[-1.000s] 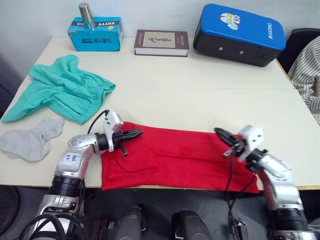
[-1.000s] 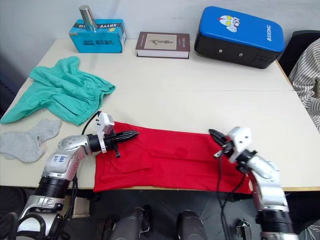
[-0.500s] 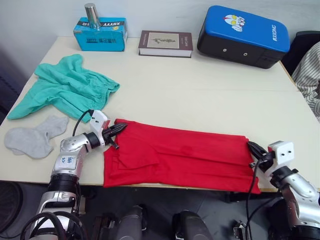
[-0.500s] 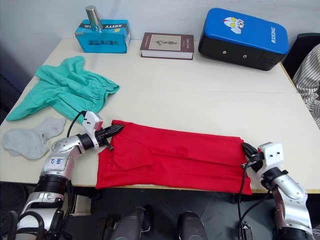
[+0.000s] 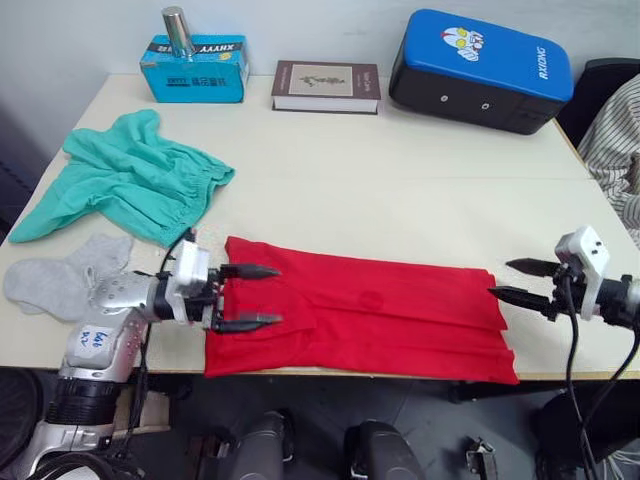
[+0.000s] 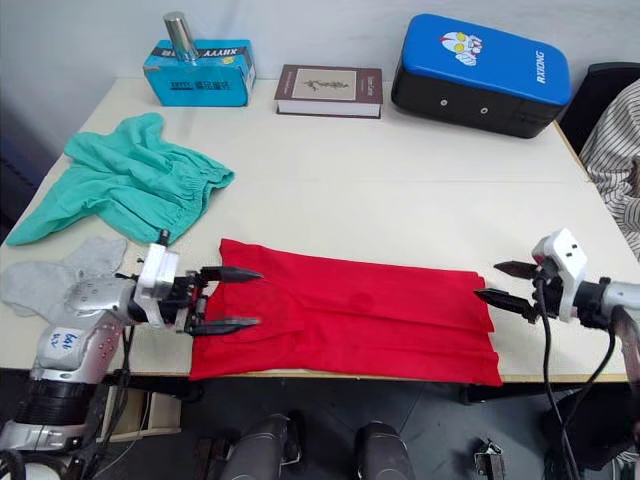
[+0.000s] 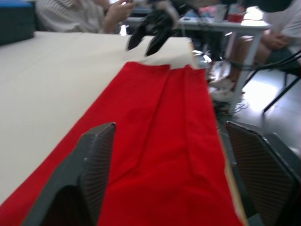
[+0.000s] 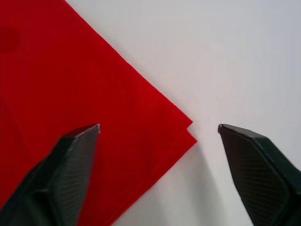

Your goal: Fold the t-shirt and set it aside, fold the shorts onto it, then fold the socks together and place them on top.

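Note:
The red t-shirt (image 5: 360, 320) lies folded into a long band along the table's front edge. My left gripper (image 5: 262, 296) is open at the band's left end, fingers spread over the cloth with nothing held. At the band's right end my right gripper (image 5: 516, 280) is open too, just off the corner of the red t-shirt (image 8: 70, 94). Along the left wrist view the t-shirt (image 7: 160, 141) stretches away toward the other gripper. The teal shorts (image 5: 125, 180) lie crumpled at the left of the table. The grey socks (image 5: 60, 280) lie by the front left edge.
At the back of the cream table (image 5: 400, 180) stand a blue tissue box (image 5: 193, 68) with a metal can (image 5: 177, 30) on it, a dark book (image 5: 325, 86) and a blue and black case (image 5: 480, 68). A person in a striped shirt (image 5: 620, 140) sits at the right.
Both grippers have opened, letting go of the t-shirt. Both arms drew outward toward the band's two ends; the t-shirt now lies flat.

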Robot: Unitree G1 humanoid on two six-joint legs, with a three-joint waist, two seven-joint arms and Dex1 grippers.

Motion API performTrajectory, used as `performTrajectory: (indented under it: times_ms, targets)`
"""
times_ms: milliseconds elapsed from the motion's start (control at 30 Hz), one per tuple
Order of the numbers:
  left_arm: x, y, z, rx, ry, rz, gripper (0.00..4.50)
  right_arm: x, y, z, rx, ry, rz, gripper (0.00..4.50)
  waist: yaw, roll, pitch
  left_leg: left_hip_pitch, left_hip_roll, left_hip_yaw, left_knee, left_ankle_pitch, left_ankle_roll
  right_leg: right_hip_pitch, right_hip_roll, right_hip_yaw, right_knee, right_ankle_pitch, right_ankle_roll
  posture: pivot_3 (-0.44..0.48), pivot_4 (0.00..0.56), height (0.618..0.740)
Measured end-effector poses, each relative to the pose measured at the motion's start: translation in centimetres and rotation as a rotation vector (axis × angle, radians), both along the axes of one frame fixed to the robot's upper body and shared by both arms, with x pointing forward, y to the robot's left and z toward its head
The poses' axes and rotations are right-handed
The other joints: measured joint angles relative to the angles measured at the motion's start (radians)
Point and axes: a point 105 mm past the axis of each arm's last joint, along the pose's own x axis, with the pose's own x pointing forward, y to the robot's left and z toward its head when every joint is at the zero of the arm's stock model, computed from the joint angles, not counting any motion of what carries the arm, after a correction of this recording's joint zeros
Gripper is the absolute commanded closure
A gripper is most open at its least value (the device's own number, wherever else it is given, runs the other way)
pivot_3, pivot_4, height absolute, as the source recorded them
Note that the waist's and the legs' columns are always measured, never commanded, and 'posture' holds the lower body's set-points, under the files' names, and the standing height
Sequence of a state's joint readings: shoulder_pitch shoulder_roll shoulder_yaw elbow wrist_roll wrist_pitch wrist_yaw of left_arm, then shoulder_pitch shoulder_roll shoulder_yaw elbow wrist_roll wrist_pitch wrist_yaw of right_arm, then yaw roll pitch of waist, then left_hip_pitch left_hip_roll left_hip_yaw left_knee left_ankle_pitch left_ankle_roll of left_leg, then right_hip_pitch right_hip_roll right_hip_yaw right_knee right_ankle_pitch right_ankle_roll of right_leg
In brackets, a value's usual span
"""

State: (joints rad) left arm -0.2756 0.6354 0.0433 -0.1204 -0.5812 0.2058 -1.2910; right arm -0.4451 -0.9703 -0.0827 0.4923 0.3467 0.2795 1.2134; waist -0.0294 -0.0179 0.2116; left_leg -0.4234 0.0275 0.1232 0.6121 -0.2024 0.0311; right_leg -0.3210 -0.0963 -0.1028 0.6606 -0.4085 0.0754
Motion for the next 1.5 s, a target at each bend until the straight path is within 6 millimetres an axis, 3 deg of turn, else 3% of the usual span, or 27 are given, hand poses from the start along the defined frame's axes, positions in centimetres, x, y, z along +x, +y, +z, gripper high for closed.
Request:
performTrajectory:
  times_ms: [167, 233, 367, 633, 800, 1033, 1200, 1367, 1500]
  targets:
    - [-0.4, -0.8, 0.0, -0.028, 0.037, -0.017, 0.03, 2.0, 0.7, -1.4, -0.053, 0.075, 0.034, 0.0, 0.001, 0.0, 0.0, 0.0, 0.0, 0.0, 0.001, 0.001, -0.001, 0.0, 0.0, 0.0, 0.002, 0.0, 0.0, 0.0, 0.15, 0.74]
    - [-0.4, -1.0, 0.0, -0.041, 0.036, -0.016, 0.0, 2.1, 1.1, -1.2, -0.072, 0.101, 0.078, 0.37, 0.001, 0.0, 0.0, 0.0, 0.0, 0.0, 0.002, 0.001, -0.001, 0.0, 0.0, -0.001, 0.001, 0.0, 0.0, 0.0, 0.15, 0.74]
    - [-0.3, -1.2, 0.1, -0.061, 0.03, -0.011, 0.0, 1.7, 2.3, -1.4, -0.04, 0.17, 0.162, 1.64, 0.0, 0.0, 0.0, 0.0, 0.001, 0.0, 0.002, 0.0, -0.001, 0.0, 0.001, -0.001, 0.001, 0.0, 0.0, 0.0, 0.15, 0.74]
    - [-0.2, -1.4, 0.3, -0.095, 0.036, -0.01, 0.0, 1.1, 2.8, -1.8, -0.065, 0.244, 0.227, 4.47, 0.001, 0.0, 0.0, 0.0, 0.0, 0.0, 0.002, 0.0, -0.001, 0.001, 0.0, -0.001, 0.001, 0.0, 0.0, 0.0, 0.15, 0.74]
    - [1.0, -1.8, 1.0, -0.162, 0.027, 0.061, 0.0, 2.2, 2.7, -1.5, -0.14, 0.179, 0.237, 4.47, 0.001, -0.001, 0.0, 0.0, 0.0, 0.0, 0.003, 0.001, 0.0, 0.001, 0.0, -0.001, 0.001, 0.0, 0.0, 0.0, 0.15, 0.74]
    - [3.8, -0.9, 1.9, -0.26, 0.01, 0.248, 0.0, 8.0, 2.0, 0.3, -0.328, -0.16, -0.04, 4.47, -0.002, -0.001, 0.0, 0.0, 0.0, 0.0, 0.004, 0.001, -0.001, 0.0, 0.0, -0.001, 0.002, 0.0, 0.0, 0.0, 0.15, 0.74]
    - [5.6, -0.3, 1.6, -0.274, -0.007, 0.358, 0.0, 9.9, 3.0, 0.6, -0.294, -0.286, -0.15, 4.47, 0.0, -0.001, 0.0, -0.001, 0.0, 0.0, 0.002, 0.001, -0.001, 0.0, 0.001, -0.001, 0.002, 0.0, 0.0, 0.0, 0.15, 0.74]
    - [6.9, 0.6, 1.0, -0.231, 0.001, 0.424, 0.0, 9.6, 2.5, 0.6, -0.23, -0.252, -0.17, 3.09, 0.002, -0.001, 0.0, -0.001, 0.0, 0.0, 0.002, 0.001, -0.001, 0.0, 0.0, -0.001, 0.002, 0.0, 0.0, 0.0, 0.15, 0.74]
    - [8.2, 1.7, 0.8, -0.161, -0.013, 0.468, 0.0, 8.4, 0.0, 2.2, -0.187, -0.24, -0.191, 1.66, 0.004, -0.001, 0.0, -0.001, 0.0, 0.0, 0.002, 0.001, 0.0, 0.0, 0.0, -0.001, 0.002, 0.0, 0.0, 0.0, 0.15, 0.74]
